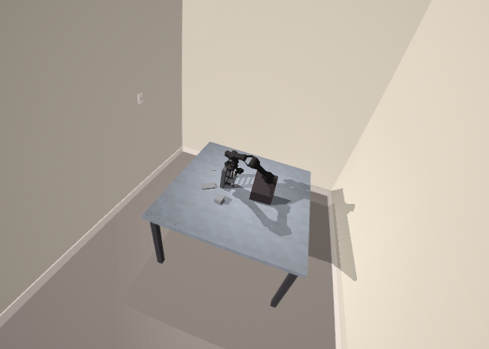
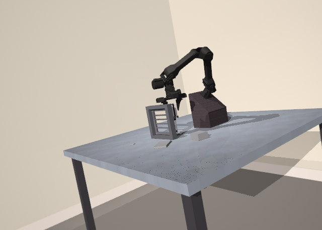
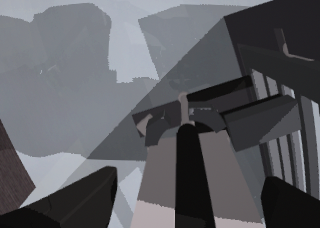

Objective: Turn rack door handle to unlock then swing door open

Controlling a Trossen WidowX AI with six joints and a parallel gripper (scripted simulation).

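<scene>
The grey rack frame [image 1: 223,179] [image 2: 170,125] stands upright on the table [image 1: 189,207] [image 2: 125,154]. Pale horizontal bars [image 2: 160,119] show through its opening in the exterior view; the door's exact angle is hard to tell. The upright handle [image 3: 159,183], pale with a dark stripe down it, stands on the frame's arm side. My gripper [image 2: 171,105] [image 3: 192,184] is open above and around the handle, one finger on each side. In the wrist view gaps show between the handle and both fingers. The lower part of the handle is crowded by dark latch parts [image 3: 265,120].
A brown base block [image 1: 263,188] [image 2: 205,110] [image 3: 11,180] carries the arm beside the rack. A flat pale slab [image 1: 208,185] [image 2: 162,144], a pale box [image 1: 219,199] [image 2: 198,135] and a tiny piece [image 1: 214,169] [image 2: 132,144] lie near the rack.
</scene>
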